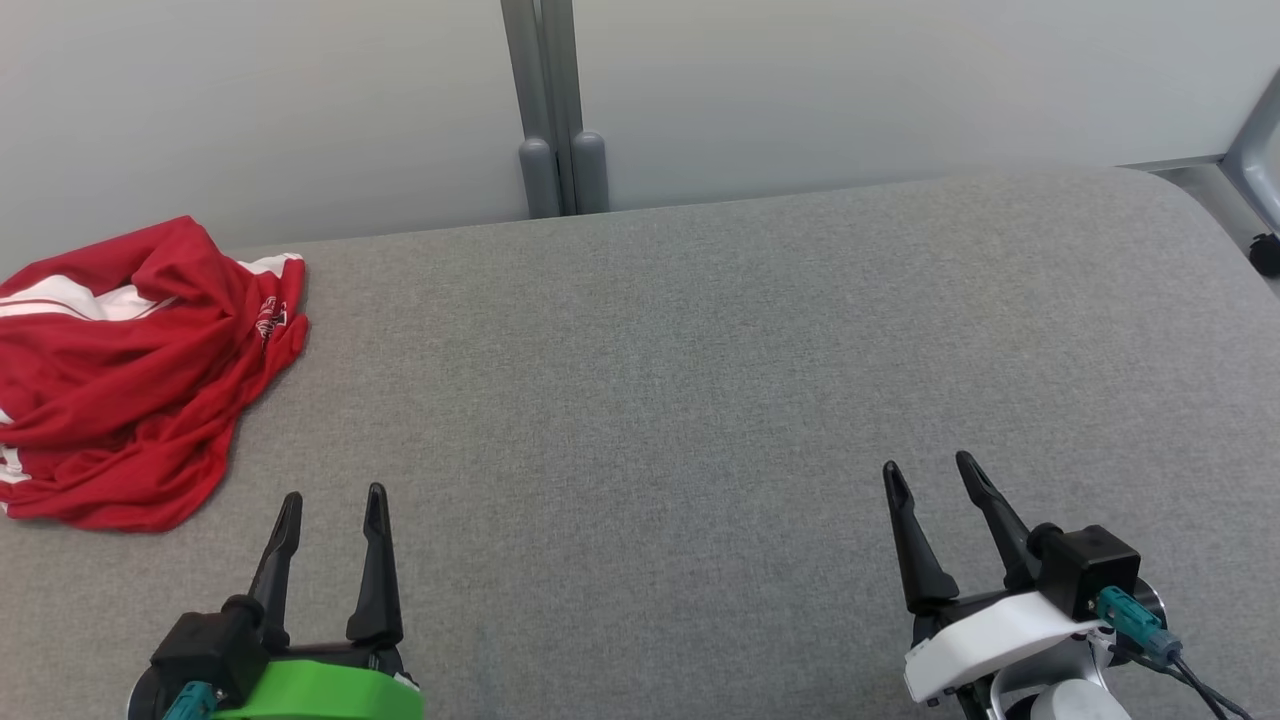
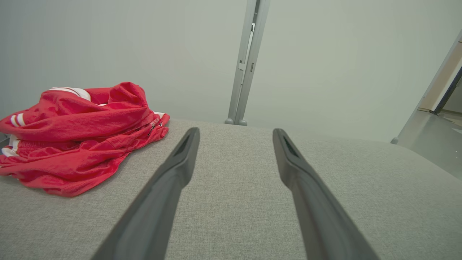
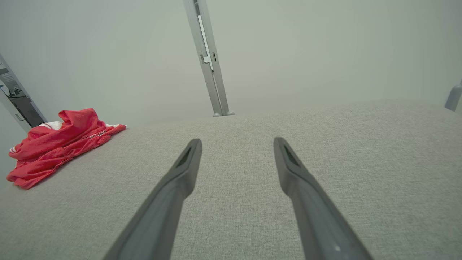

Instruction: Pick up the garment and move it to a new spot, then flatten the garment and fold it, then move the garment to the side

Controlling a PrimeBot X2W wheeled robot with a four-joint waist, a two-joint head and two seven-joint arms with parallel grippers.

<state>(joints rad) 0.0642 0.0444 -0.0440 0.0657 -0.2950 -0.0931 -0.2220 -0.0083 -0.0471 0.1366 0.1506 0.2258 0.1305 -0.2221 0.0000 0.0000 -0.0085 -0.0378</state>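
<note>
Head view, Jo: red garment heaped at the padded table's far left corner; left gripper and right gripper sit by the near edge, jaws spread wide, empty.

Agreed, Sam. Left one's nearer: I'd come down on a raised fold, pinch a few layers, lift clear before carrying.

And the room?

Grey woven fabric top, pale wall behind, grey post at its seam.
</note>
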